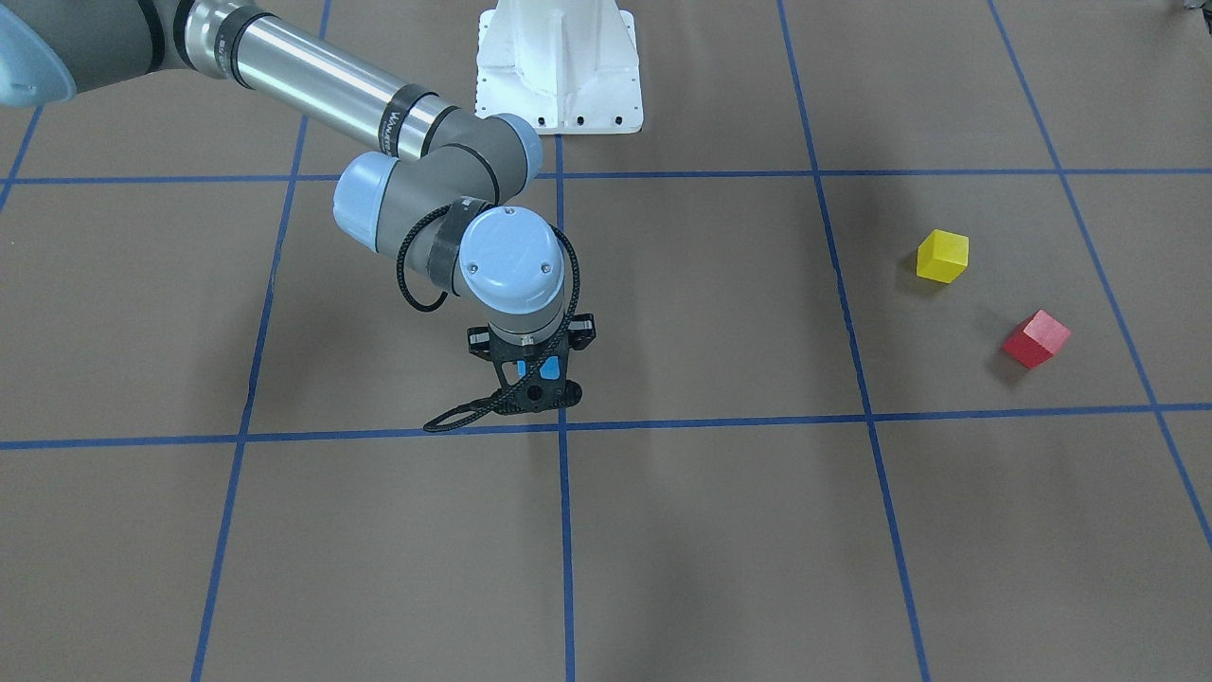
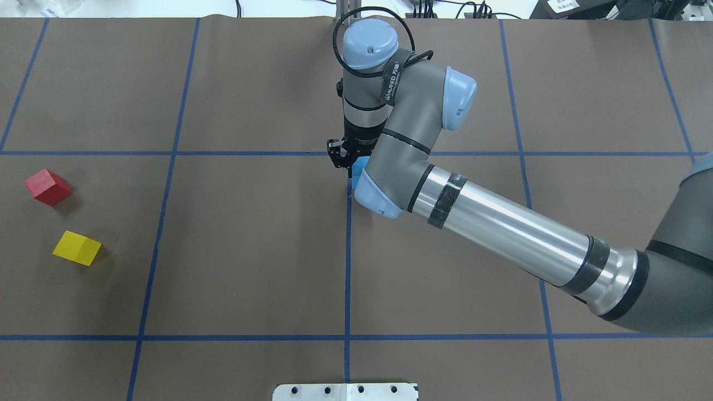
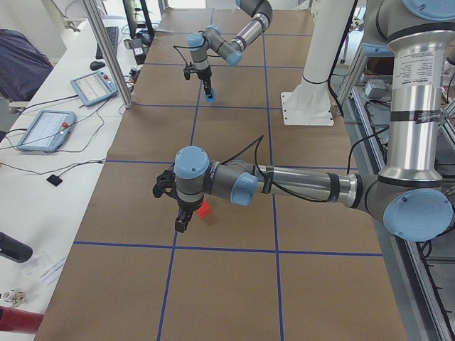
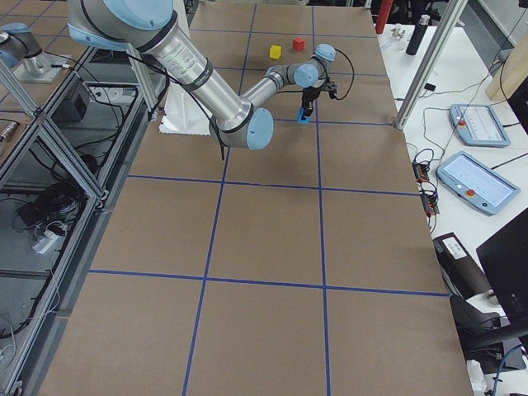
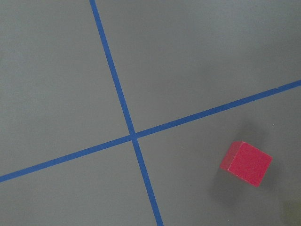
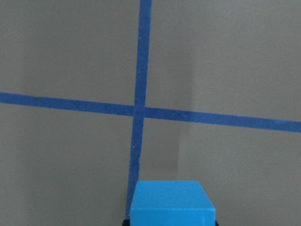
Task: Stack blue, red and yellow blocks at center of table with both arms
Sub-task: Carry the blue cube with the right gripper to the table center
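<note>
Brown paper ruled with blue tape lines (image 1: 720, 421) covers the bench (image 1: 710, 530). At its centre, over a tape crossing, the right tool (image 1: 538, 396) points straight down, its fingers closed on the blue cubic block (image 6: 171, 202). This block has no long axis and its faces sit square to the tape lines; whether it touches the paper I cannot tell. Near the bench's left end lie the red cubic block (image 1: 1037, 338) and the yellow cubic block (image 1: 943, 256), apart from each other and both turned askew to the grid, the yellow nearer the robot's edge. The left tool (image 3: 181, 226) hangs just beside the red cubic block; I cannot tell how far it is open.
</note>
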